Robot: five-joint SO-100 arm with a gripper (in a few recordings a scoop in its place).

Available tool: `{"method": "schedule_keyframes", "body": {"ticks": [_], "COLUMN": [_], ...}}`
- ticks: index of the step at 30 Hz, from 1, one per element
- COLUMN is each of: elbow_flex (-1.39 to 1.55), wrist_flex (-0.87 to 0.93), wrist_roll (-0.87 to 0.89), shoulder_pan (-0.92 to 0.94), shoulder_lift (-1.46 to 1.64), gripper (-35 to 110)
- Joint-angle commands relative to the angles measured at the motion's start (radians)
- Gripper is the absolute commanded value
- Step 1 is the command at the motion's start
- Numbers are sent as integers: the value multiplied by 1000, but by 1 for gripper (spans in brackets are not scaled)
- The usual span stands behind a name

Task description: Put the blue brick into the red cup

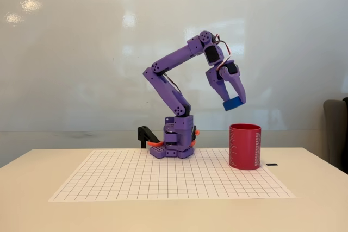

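Above the red cup [244,146], slightly left of its mouth in the fixed view, hangs the purple arm's hand [233,100], clamped on the blue brick [233,103]. Brick is airborne, tilted, clear of rim; cup stands on worktop [304,210]. Next, prob.: shift right a bit, then lower.

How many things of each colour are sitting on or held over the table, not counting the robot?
Blue: 1, the small blue plastic brick held in the jaws
Red: 1, the dark-red cylindrical cup
White: 1, the white grid mat
Black: 1, the small flat black piece
Total: 4
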Motion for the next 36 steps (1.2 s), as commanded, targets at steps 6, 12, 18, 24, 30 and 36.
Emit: {"method": "schedule_keyframes", "body": {"ticks": [6, 12, 18, 24, 30, 36], "elbow_flex": [63, 81, 80, 91, 95, 98], "wrist_flex": [-169, -247, -256, -229, -222, -225], "wrist_roll": [18, 17, 18, 28, 46, 38], "shoulder_pan": [-32, -8, -15, -37, -35, -34], "shoulder_lift": [-18, -69, -64, -52, -46, -43], "gripper": [-1, -1, -1, 47, 55, 55]}}
